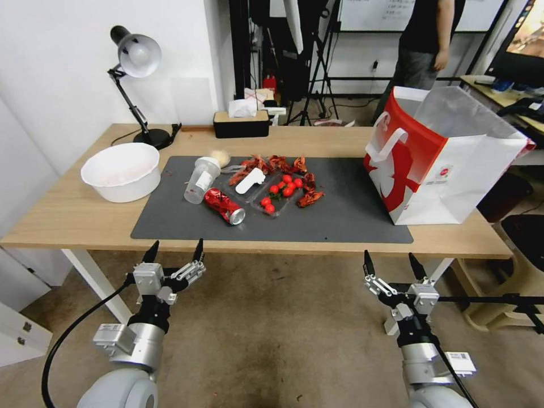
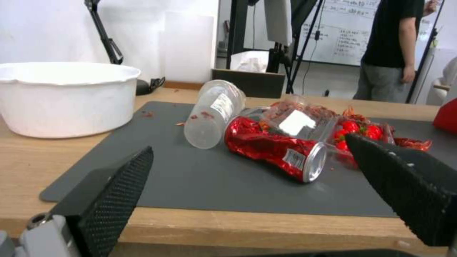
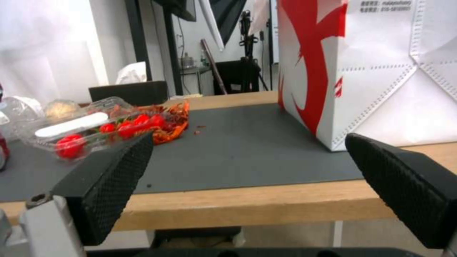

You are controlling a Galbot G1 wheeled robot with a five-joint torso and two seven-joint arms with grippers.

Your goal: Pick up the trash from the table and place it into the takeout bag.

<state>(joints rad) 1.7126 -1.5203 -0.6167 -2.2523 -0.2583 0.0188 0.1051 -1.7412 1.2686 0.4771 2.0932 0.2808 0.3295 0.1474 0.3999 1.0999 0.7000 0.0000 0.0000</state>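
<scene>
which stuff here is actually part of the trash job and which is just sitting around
Part of the job:
red can
clear cup
paper ball
takeout bag
table

Just lying about:
white bowl
desk lamp
tissue box

Both grippers, left gripper and right gripper, are open, short of the table.

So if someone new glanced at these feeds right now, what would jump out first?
Probably the big red-and-white takeout bag standing open at the mat's right end. Next, the red clutter mid-mat: a crushed red can lying beside a tipped clear cup, with tomatoes in a clear tray behind them. Both the left gripper and right gripper hang open, short of the table's near edge.
</scene>
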